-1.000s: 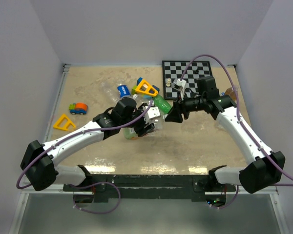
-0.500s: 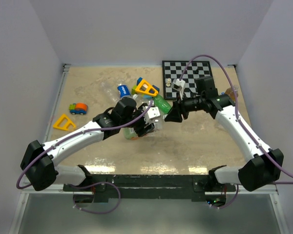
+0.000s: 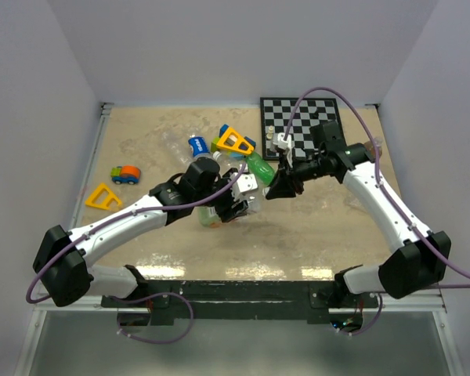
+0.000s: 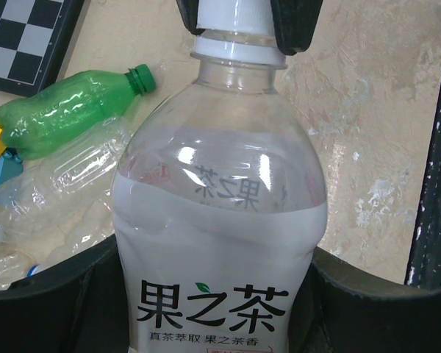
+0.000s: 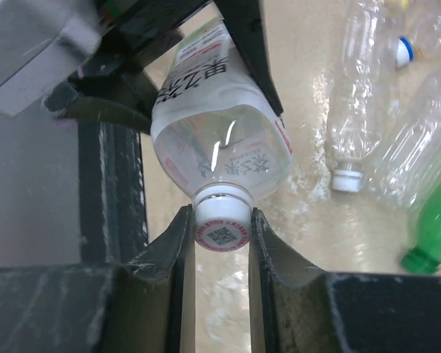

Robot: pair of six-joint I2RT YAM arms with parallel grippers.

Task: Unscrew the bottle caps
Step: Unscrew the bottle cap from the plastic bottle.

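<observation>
**First cap gripped, none seen off yet**

The left tool point(image 3: 236, 196) is clenched around the body of a clear tea bottle point(image 4: 220, 243), holding it off the counter point(image 4: 375, 147) with the neck towards the other arm. The right tool point(image 3: 272, 188) is clamped on that bottle's white cap point(image 5: 222, 226), one finger on each side. The cap stands raised off the neck ring, so by the look of it the unscrewing is already under way.

Much appears left. A green bottle point(image 4: 66, 110) lies on the counter with its green cap point(image 4: 140, 79) on. A crumpled clear bottle point(image 5: 360, 103) beside it also wears a white closure point(image 5: 346, 179), and a blue cap point(image 5: 405, 51) shows on another. No loose cap is visible anywhere, so the task is likely at its first bottle.
</observation>
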